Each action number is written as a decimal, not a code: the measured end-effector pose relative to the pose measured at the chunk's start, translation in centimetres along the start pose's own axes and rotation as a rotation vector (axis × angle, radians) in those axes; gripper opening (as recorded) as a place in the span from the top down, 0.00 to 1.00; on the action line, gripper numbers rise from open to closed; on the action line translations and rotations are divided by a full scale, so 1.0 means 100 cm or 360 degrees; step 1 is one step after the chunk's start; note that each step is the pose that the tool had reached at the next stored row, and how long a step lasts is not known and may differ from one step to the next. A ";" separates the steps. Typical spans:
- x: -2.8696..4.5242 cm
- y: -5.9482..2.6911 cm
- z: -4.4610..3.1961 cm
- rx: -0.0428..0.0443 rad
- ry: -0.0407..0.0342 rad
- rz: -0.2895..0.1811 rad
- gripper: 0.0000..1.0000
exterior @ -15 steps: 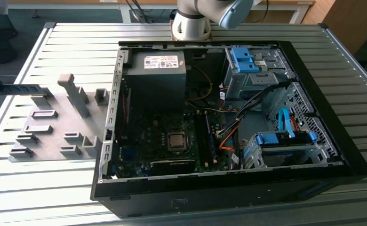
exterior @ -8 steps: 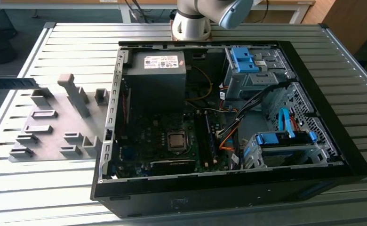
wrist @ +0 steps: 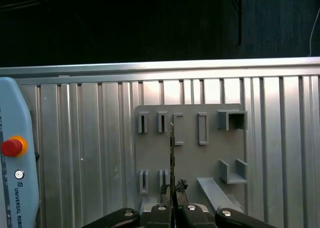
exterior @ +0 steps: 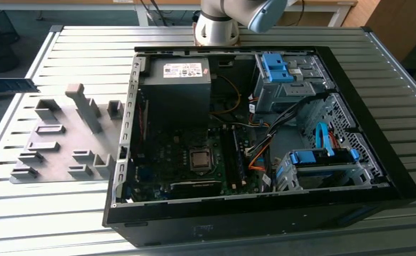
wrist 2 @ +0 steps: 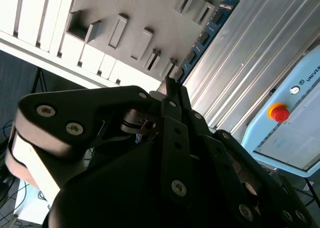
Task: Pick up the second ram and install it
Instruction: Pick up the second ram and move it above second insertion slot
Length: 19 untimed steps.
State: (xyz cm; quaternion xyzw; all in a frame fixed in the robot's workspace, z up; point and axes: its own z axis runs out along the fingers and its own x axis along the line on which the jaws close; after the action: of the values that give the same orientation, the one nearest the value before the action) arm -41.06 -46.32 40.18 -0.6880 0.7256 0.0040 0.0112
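The fingers (wrist: 165, 198) were clenched on the second ram (wrist: 172, 153), a thin blue-green stick seen edge-on in the first wrist view. It was held over the gray slotted holder (wrist: 200, 163) on the ribbed metal table (wrist: 90, 153), with the open computer case (exterior: 265, 133) beside the holder.

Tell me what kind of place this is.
Probably a robotics lab bench for PC assembly: an open computer case on a slatted metal table, a grey fixture plate, and a robot teach pendant.

At the computer case's (exterior: 265, 224) far side, the arm (exterior: 215, 26) was silver-grey and rounded, with a pale blue cap (exterior: 265, 16) on one joint. The gripper (wrist 2: 172, 85) was black, its flat linkage bars studded with silver screw heads.
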 end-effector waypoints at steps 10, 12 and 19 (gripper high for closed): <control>-0.0001 -0.0019 -0.0009 0.0000 0.0000 -0.0001 0.86; -0.0003 -0.0048 -0.0008 0.0000 0.0000 -0.0005 0.86; -0.0009 -0.0169 -0.0007 -0.0001 -0.0001 -0.0057 0.86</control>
State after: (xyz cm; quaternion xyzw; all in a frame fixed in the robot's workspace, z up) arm -39.37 -46.32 40.26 -0.7009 0.7131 0.0042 0.0111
